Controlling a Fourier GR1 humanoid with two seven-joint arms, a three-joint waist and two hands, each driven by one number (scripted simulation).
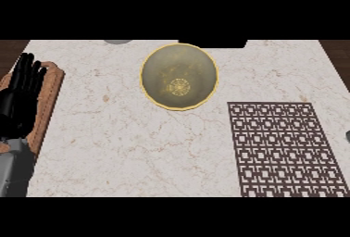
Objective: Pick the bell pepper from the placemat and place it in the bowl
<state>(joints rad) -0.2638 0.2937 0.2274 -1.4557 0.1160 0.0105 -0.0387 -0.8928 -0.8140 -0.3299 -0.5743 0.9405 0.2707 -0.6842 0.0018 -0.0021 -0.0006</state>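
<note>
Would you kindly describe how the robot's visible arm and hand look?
Only the left hand shows: it is black throughout, with long slim fingers. Below it, the left forearm is a smooth grey casing. No cables, markings or sleeve are visible. The right hand is out of view.

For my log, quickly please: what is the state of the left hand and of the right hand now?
Left hand: open, fingers up, resting at the view's left edge, holding nothing.
Right hand: not in view.

Pale marble counter (123,139) lies open between the brown wooden board (54,90) at the left edge and the flat brown lattice placemat (280,148) on the right. Only the yellow-rimmed olive bowl (179,76) stands up, toward the far edge
</note>
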